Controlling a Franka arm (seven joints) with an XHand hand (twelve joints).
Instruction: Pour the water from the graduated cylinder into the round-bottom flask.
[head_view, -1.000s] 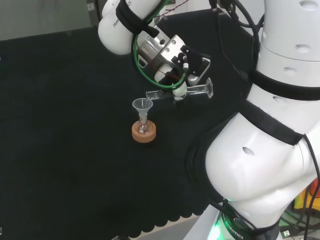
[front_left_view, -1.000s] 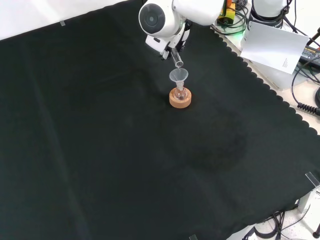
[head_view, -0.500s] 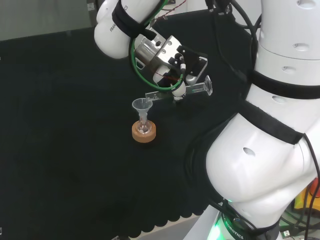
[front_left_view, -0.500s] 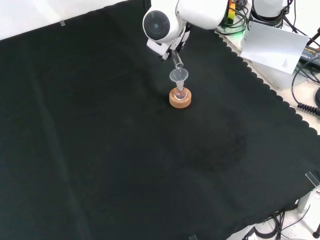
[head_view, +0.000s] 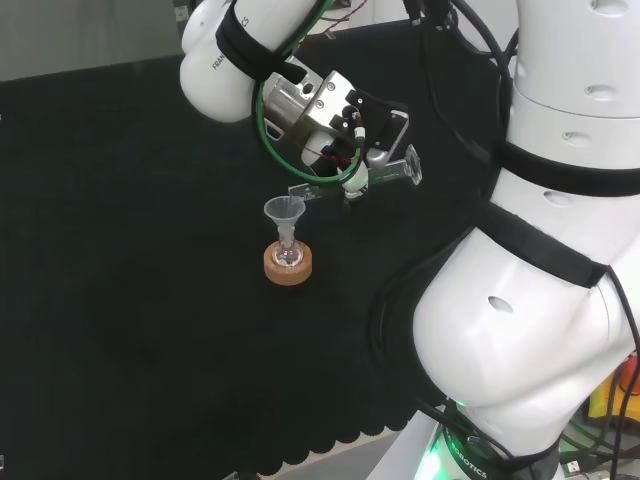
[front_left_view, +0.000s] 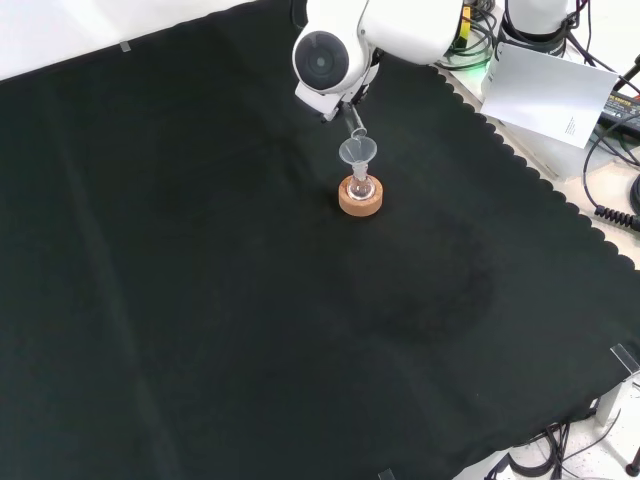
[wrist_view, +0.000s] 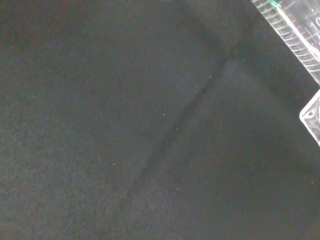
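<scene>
Fingers on my hand (head_view: 345, 135) are clamped round the cylinder (head_view: 362, 180), which lies nearly level, its mouth just above the funnel (head_view: 284, 212) — I can't make out any water in it. Funnel sits in the flask (head_view: 289, 256) on its cork ring (head_view: 288, 268), mid-cloth (front_left_view: 200, 300).

Nothing reads clearly. The graduated cylinder (wrist_view: 295, 40) shows ruled scale lines and a green mark in the wrist view, with no legible figures. Dark lettering runs along the arm's white link (head_view: 212, 62) (partly under a black strap). The paper sheet (front_left_view: 545, 85), far right in the front view, bears print too small to read.
</scene>
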